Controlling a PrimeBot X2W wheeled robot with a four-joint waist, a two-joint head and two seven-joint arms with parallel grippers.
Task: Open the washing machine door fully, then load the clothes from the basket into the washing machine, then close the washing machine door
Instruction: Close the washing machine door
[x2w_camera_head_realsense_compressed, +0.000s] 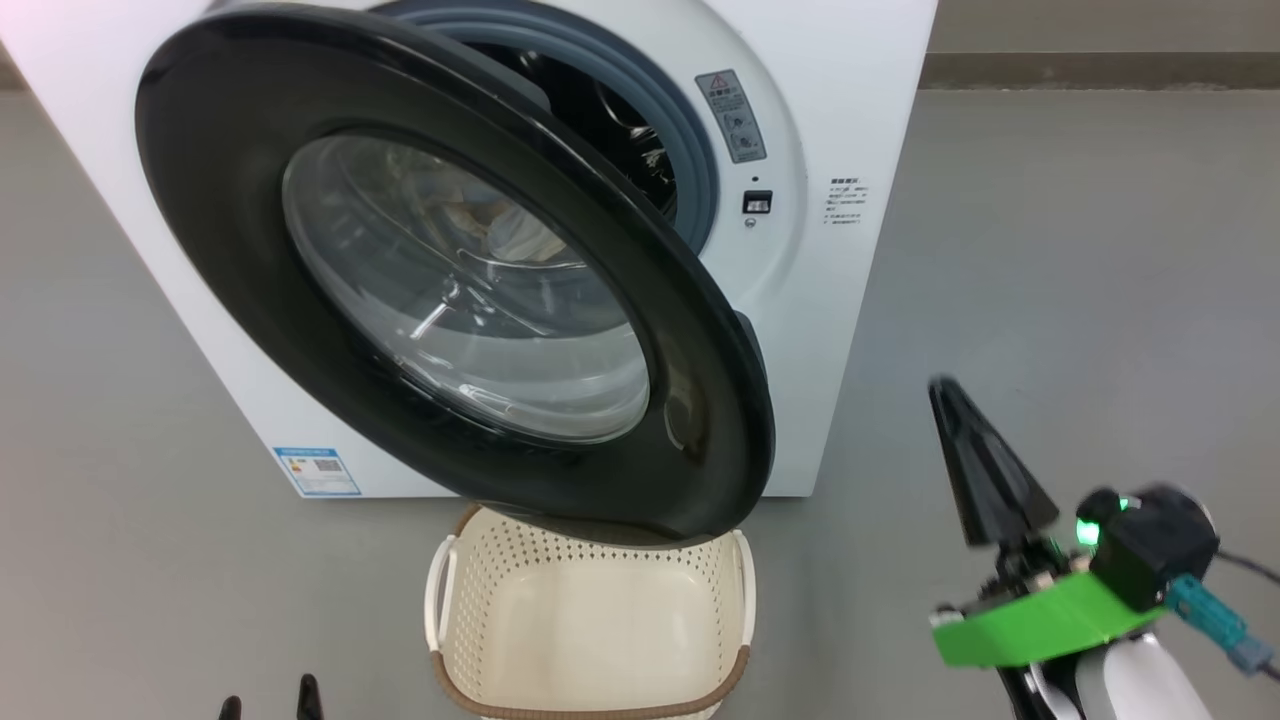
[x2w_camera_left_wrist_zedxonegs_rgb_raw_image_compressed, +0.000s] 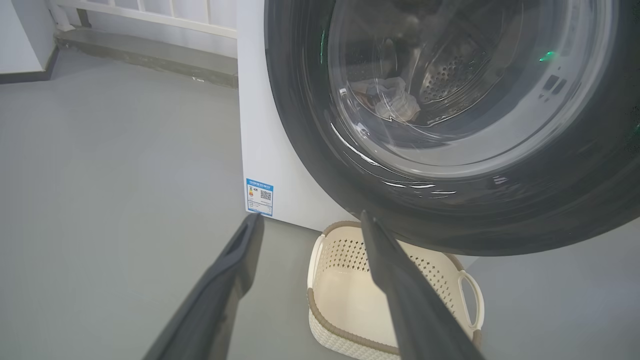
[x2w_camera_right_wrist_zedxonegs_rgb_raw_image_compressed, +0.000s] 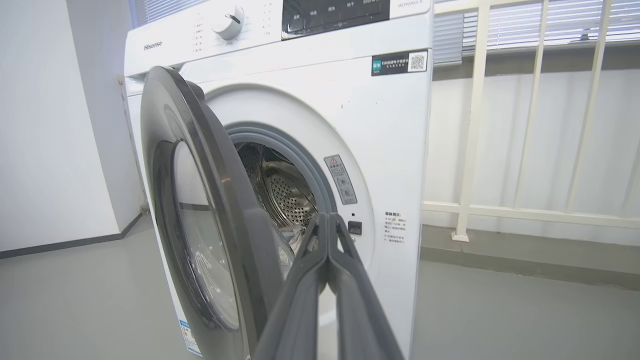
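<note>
— Right gripper (x2w_camera_head_realsense_compressed: 945, 390)?
— Pinched shut, empty, right of the washing machine door (x2w_camera_head_realsense_compressed: 450, 290).
— Left gripper (x2w_camera_left_wrist_zedxonegs_rgb_raw_image_compressed: 310, 216)?
— Spread wide, empty too.
— Clothes (x2w_camera_left_wrist_zedxonegs_rgb_raw_image_compressed: 392, 100)?
— Inside the washing machine (x2w_camera_head_realsense_compressed: 860, 130), behind half-open door. Basket (x2w_camera_head_realsense_compressed: 590, 620) on floor beneath.

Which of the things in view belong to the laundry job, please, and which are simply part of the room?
Job in hand:
- washing machine
- door, partly open
- basket
- clothes, seen in the drum through the door glass
- right gripper, shut
- left gripper, open

Just there:
- white railing
- window blinds
</note>
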